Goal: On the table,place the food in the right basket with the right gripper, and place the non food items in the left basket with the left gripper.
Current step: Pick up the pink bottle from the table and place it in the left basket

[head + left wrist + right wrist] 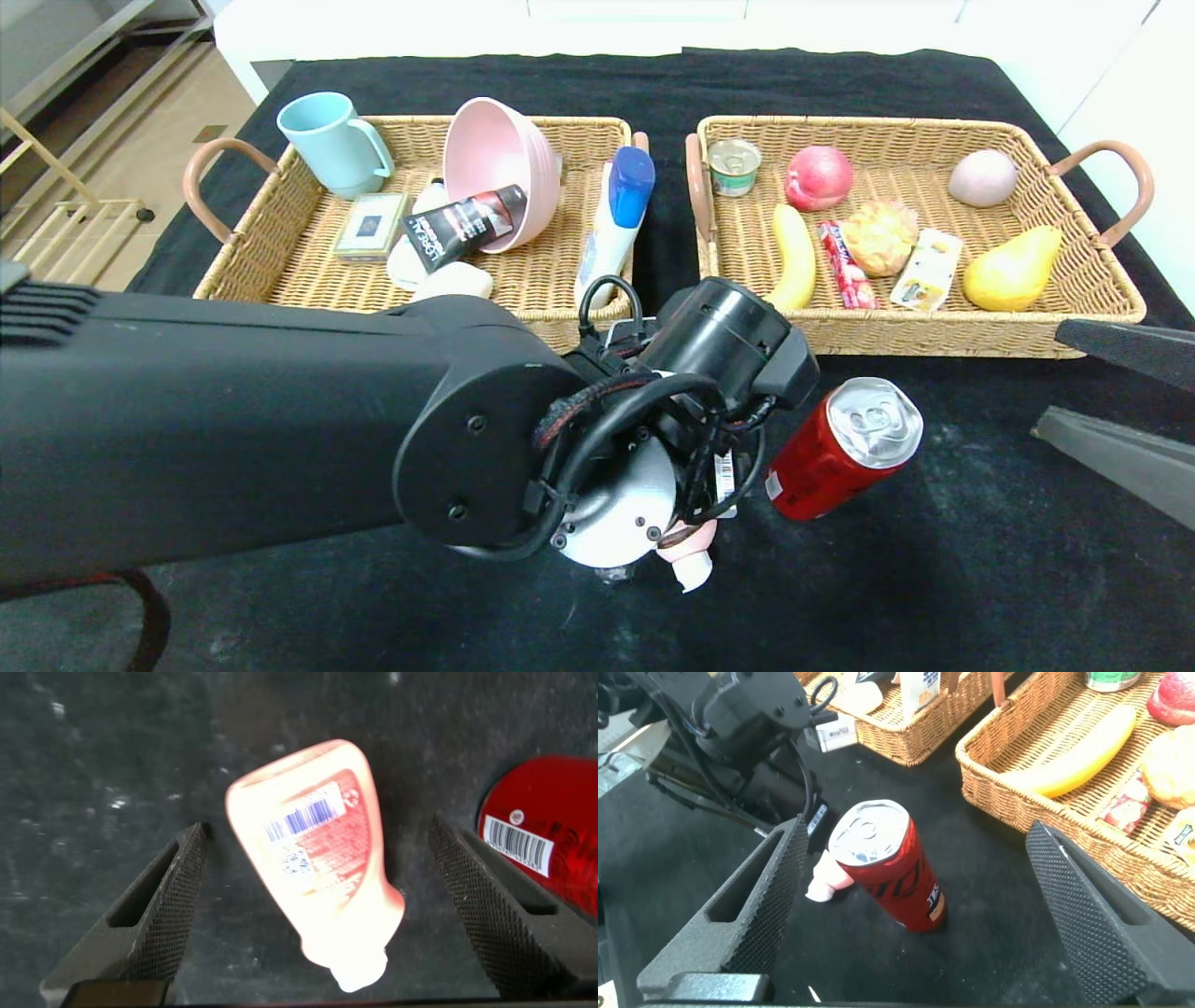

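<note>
Low in the frame's centre, the left hand (318,905) hangs spread wide over the pink squeeze bottle (316,863) lying on the bench (934,579), while the right hand (915,910) gapes toward the upright red can (889,875).

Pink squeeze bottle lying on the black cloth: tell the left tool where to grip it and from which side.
Grip the pink squeeze bottle across its broad labelled body, coming straight down from above. It lies flat on the table, and the open left tool already straddles it; the white cap end tapers too narrow.

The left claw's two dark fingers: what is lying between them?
A pink squeeze bottle with white cap lies on the black cloth between the open left gripper's fingers, untouched, as the left wrist view shows.
</note>
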Tool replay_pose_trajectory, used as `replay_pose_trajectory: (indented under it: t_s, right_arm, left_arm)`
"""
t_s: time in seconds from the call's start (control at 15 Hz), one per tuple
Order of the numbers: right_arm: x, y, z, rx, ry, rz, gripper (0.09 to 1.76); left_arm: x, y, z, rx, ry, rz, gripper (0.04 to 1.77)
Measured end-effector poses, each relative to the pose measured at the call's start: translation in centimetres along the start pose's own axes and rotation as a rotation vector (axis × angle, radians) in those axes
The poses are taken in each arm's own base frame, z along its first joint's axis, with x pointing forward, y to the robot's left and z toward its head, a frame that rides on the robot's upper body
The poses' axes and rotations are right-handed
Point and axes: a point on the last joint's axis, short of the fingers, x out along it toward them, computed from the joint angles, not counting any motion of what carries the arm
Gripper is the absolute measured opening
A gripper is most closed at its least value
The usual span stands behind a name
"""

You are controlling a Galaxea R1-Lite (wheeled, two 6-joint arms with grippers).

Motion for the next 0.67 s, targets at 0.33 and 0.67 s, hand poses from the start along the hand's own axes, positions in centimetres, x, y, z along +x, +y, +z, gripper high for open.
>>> replay_pose_trajectory:
  t_s: [0.33,0.67]
  right_arm:
    - [0.0,0.1,-0.1,0.002,0.002,0.007,1.71]
    - [0.0,0.3,-0.2,0.003,0.002,0.015,1.71]
  left_arm:
    - [0.6,-0.3,0.2,0.003,-0.016,0.024,1.71]
    - [1.2,-0.6,0.0,0.015,-0.02,0.047,1.72]
